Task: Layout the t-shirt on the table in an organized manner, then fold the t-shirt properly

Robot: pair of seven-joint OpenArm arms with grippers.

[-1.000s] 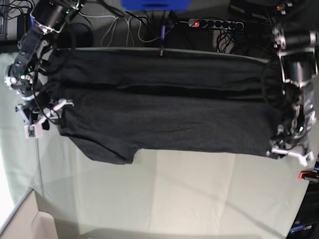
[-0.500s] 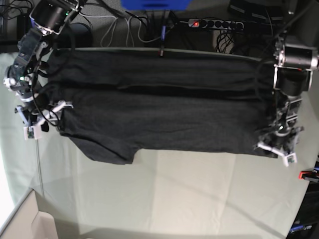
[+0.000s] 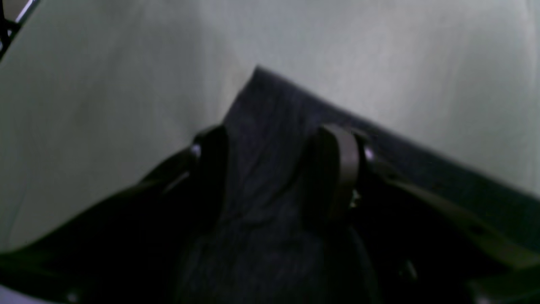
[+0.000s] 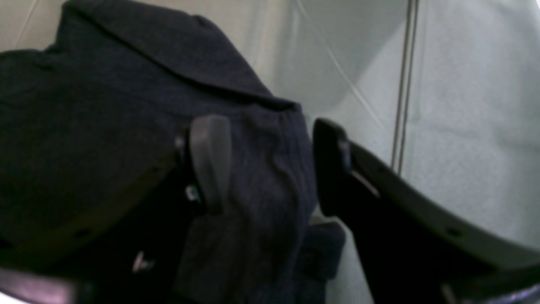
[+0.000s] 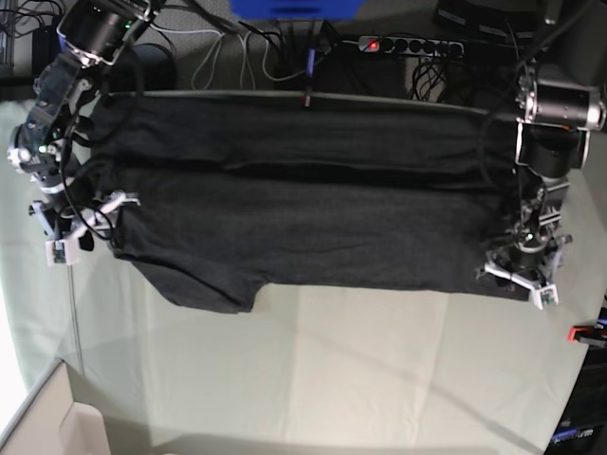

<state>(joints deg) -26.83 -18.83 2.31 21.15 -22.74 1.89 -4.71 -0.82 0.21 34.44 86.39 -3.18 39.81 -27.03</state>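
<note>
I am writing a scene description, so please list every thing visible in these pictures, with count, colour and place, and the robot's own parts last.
t-shirt: one, charcoal black, spread wide across the far half of the table, one sleeve hanging toward the near side.
table: one, pale grey-green cloth cover, fills most of the base view.
power strip: one, black with a red lit switch, behind the table's far edge.
cables: several, grey and black, behind the far edge.
blue object: one, at the top edge, partly cut off.
red clamp: one, at the table's right edge.
left claw: one, white-tipped, fingers apart around the shirt's corner.
right claw: one, white-tipped, fingers apart around shirt fabric.
</note>
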